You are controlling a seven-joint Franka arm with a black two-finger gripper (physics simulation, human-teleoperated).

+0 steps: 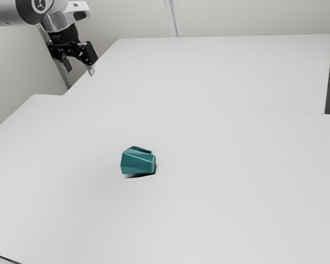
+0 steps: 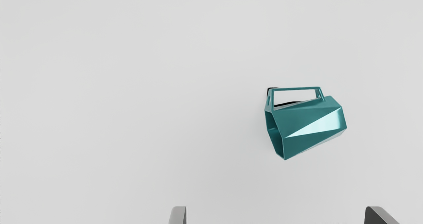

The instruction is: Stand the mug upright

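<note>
The gripper [image 1: 80, 70] is held up in the air, its two fingers [image 2: 178, 214] spread wide with a gap between them, and nothing is pinched. It is carried by one white arm [image 1: 8, 13], by which the scene is entered from the exterior view's upper left. Well apart from the fingertips, one teal, faceted mug [image 2: 310, 125] is seen lying on its side. Its open mouth [image 2: 275, 134] is turned sideways, and inner walls of the same teal are shown through it; the deeper inside is hidden. One angular handle [image 2: 295, 89] is borne along its side. A dark shadow is cast beside it on the white table [image 1: 236, 214], by which the mug is supported. Farther off, a second white surface [image 1: 220, 71] is seen, and behind it a pale wall [image 1: 137, 16] is crossed by one upright strip [image 1: 171, 19].
</note>
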